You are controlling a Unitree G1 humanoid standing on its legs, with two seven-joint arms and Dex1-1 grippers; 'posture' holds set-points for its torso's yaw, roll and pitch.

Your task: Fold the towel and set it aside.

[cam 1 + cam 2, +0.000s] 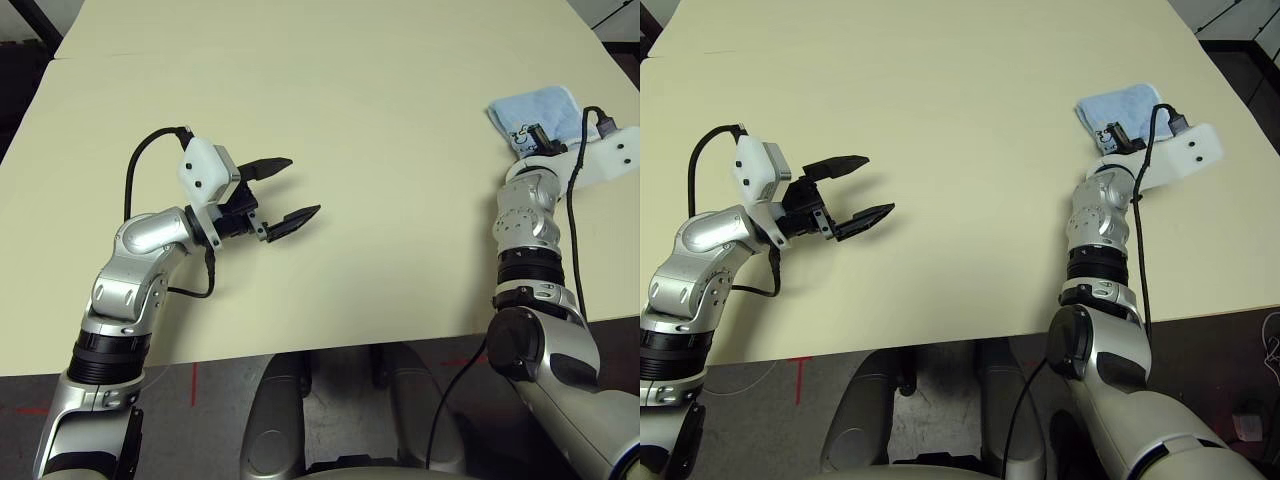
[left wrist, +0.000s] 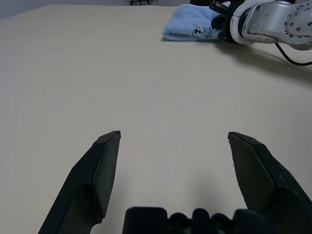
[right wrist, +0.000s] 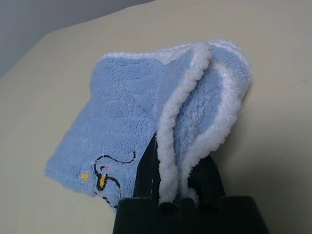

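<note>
Left claw [image 1: 285, 198] near the tabletop's near-left part, hovering just above the surface, black fingers [image 2: 105, 161] spread wide, nothing between them, pointing across toward the right side. White wrist housing [image 1: 205, 168] behind it, black cable looping off the back. Silver left forearm [image 1: 135, 260] running down to the near edge.

Tabletop [image 1: 380, 130] pale cream, plain, bare through the middle between both arms.

Right forearm [image 1: 528, 225] rising from the near-right edge, silver joints stacked, black cable [image 1: 573, 240] trailing alongside. White wrist housing [image 1: 612, 152] angled out toward the right edge.

Right claw [image 3: 178, 187] further out on the right side, pressed together on the towel [image 3: 146, 122], pinching white-edged layers between the fingers. In right wrist view, two looped white edgings gathered at the pinch, blue terry fanning away from it, folded over in several layers. Small dark embroidered motif [image 3: 105, 175] with a yellow spot near one lower corner of the cloth.

Towel in head views at the far right of the tabletop, beyond the right wrist, well apart from the left claw, close to the right edge. Bundled compact, light blue, part of it resting on the surface; far end lying flat, near end gripped. Cannot tell whether the pinched end is lifted off the tabletop. Seen from left wrist view as a small blue heap [image 2: 192, 28] just beside the right arm's silver wrist.
</note>
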